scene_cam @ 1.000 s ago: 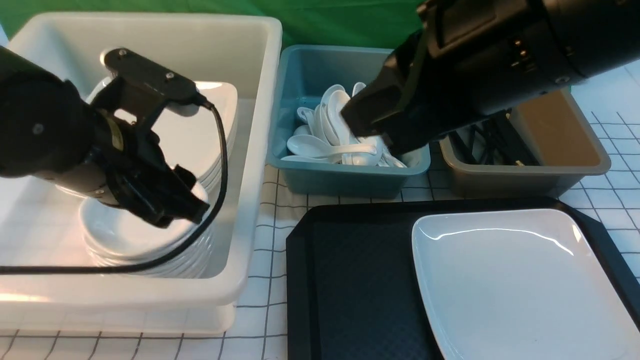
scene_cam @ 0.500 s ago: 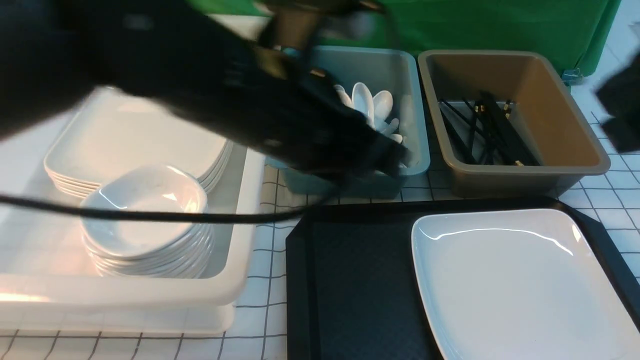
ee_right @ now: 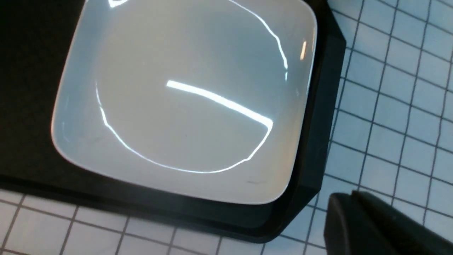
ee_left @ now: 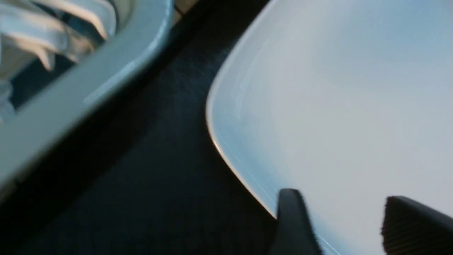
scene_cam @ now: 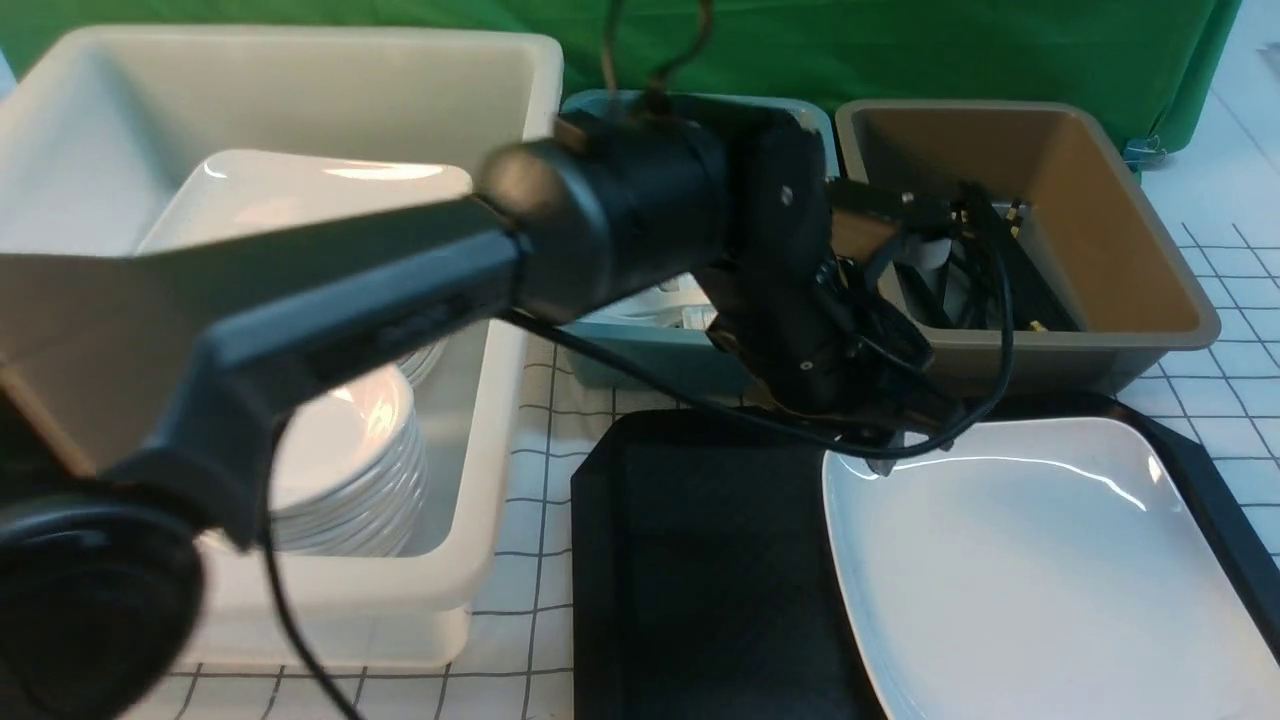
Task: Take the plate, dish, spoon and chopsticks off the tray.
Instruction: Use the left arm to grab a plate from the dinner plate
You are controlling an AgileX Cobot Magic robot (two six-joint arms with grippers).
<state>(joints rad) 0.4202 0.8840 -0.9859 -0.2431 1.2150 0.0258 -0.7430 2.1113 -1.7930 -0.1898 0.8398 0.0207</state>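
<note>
The large glossy white squarish plate (scene_cam: 1040,560) lies flat on the right half of the big black rectangular plastic tray (scene_cam: 700,560). The tray's left half shows only its diamond-textured floor.

The left gripper (scene_cam: 890,455) hangs over the middle of the tray's far edge, at the plate's far left corner. In the left wrist view its two dark fingers (ee_left: 293,219) stand apart with nothing clasped, one at the plate's rim and the other over the plate's face.

The right gripper (ee_right: 354,219) is closed and empty. It is off the tray's right side, above the white grid-lined tablecloth (ee_right: 389,106).

Just beyond the tray's far edge stand a teal plastic bin (scene_cam: 640,360) holding blurred white spoons (ee_left: 53,35), and a brown plastic bin (scene_cam: 1100,340) holding black chopsticks (scene_cam: 1000,270).

Left of the tray sits a large white plastic bin (scene_cam: 500,400) with a stack of small white dishes (scene_cam: 350,470) and a stack of white plates (scene_cam: 300,190).
</note>
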